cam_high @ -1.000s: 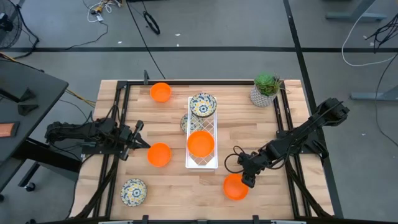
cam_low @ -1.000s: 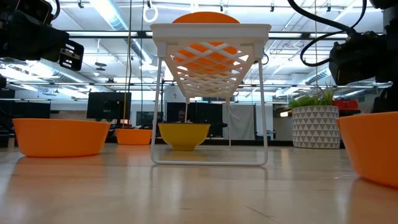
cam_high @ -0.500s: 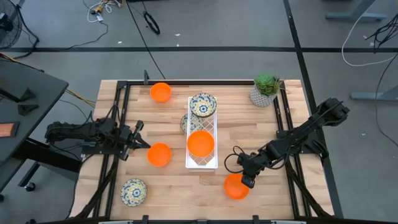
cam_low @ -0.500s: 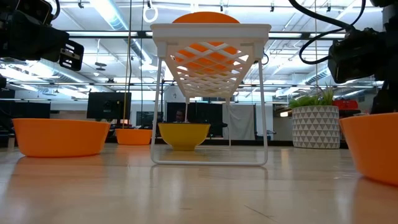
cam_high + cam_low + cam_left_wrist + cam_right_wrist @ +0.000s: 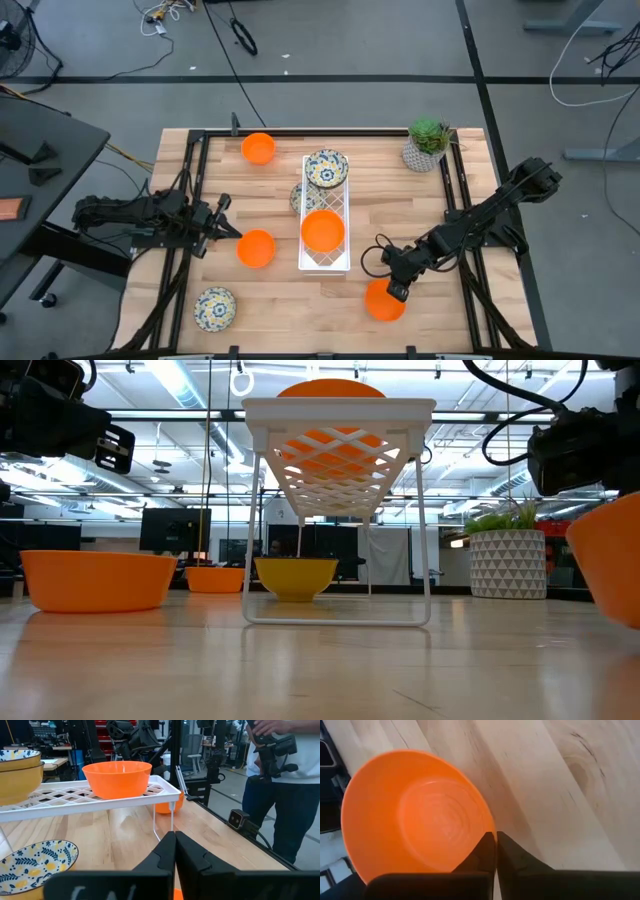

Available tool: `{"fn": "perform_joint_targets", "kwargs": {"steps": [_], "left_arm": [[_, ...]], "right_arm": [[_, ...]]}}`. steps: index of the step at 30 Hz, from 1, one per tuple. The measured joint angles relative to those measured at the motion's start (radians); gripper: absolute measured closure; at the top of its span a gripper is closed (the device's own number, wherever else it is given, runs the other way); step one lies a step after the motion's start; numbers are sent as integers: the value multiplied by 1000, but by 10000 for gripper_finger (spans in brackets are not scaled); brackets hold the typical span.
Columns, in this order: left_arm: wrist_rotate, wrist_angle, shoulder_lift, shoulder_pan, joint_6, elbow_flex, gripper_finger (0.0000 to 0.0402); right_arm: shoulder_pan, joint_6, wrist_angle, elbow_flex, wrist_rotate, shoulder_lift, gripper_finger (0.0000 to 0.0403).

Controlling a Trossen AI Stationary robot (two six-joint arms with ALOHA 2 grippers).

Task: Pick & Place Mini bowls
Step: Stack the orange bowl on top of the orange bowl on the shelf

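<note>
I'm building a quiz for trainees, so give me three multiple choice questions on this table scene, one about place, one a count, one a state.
1. Where does the potted plant stand?
A. On the white rack
B. At the table's far right corner
C. Beside the left arm

2. How many bowls sit on top of the white rack?
A. Two
B. Three
C. None

3. What is the right gripper doing?
A. Hanging open above the rack
B. Shut on the rim of an orange bowl
C. Holding the plant

Answers: 1 B, the high view shows it there. 2 B, two stacked patterned bowls, one orange bowl. 3 B, the right wrist view shows its fingers pinching the rim, and the low view shows the bowl tilted.
</note>
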Motion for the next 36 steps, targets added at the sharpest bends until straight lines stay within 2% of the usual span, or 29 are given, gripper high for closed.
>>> {"fn": "perform_joint_targets", "kwargs": {"steps": [10, 26, 36], "left_arm": [[0, 0, 0, 0, 0, 0, 387], [0, 0, 0, 0, 0, 0, 387], [0, 0, 0, 0, 0, 0, 387]], "right_arm": [[0, 66, -15, 25, -14, -65, 401], [-82, -50, -293, 382, 18, -80, 403], [-190, -62, -407, 562, 32, -80, 403]]}}
